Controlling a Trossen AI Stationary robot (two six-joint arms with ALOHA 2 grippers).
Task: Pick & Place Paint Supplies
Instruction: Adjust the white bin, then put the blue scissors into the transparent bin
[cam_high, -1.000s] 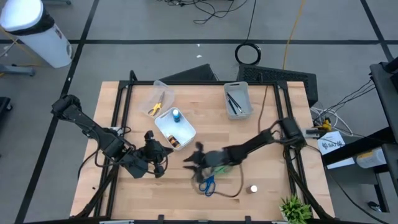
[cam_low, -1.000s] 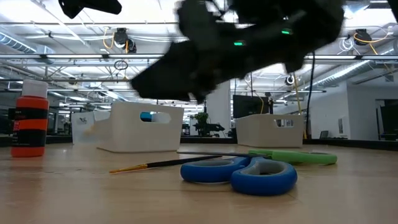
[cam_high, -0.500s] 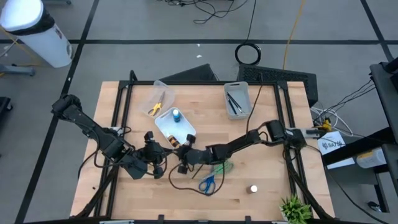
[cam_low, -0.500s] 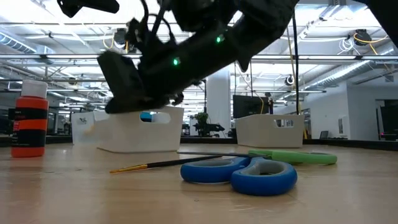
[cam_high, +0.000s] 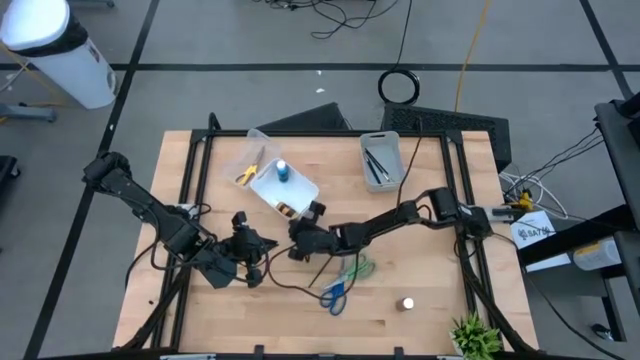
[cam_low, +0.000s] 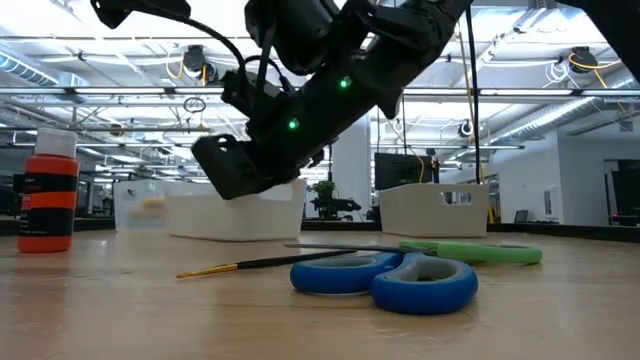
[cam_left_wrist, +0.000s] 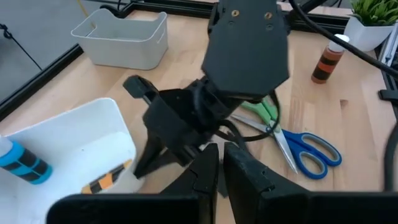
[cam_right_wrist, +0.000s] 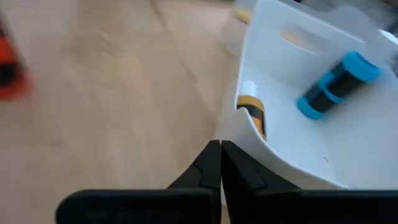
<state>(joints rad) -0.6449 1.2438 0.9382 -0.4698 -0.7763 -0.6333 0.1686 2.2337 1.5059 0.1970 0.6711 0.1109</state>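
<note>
Right gripper (cam_high: 300, 243) sits at the near corner of the middle white plastic bin (cam_high: 296, 190), fingers (cam_right_wrist: 214, 163) pressed together, nothing visibly between them. Left gripper (cam_high: 262, 245) rests just left of it over bare table, fingers (cam_left_wrist: 221, 174) also together with only a thin gap, holding nothing.

Bins: 3. The middle white bin is skewed on the table; a clear plastic bin (cam_high: 243, 152) touches its far-left side; a second white bin (cam_high: 380, 160) stands well apart at the far right.

Paint bottles: 4 seen. A white-capped blue bottle (cam_high: 282, 172) and a yellow-and-black banded bottle (cam_high: 287, 210) lie in the middle bin. An orange bottle with white cap (cam_low: 48, 190) stands upright on the table in the low view. A red-brown bottle with white cap (cam_high: 407, 303) stands near the front right.

Scissors: 3. Blue-handled scissors (cam_high: 334, 295) and green-handled scissors (cam_high: 352, 268) lie crossing on the table near the front; yellow-handled scissors (cam_high: 246, 173) in the clear bin.

Brushes: one thin dark paintbrush with a yellow tip (cam_low: 262, 263) lies on the table by the blue scissors; dark brushes (cam_high: 377, 163) in the far right bin, count unclear.
</note>
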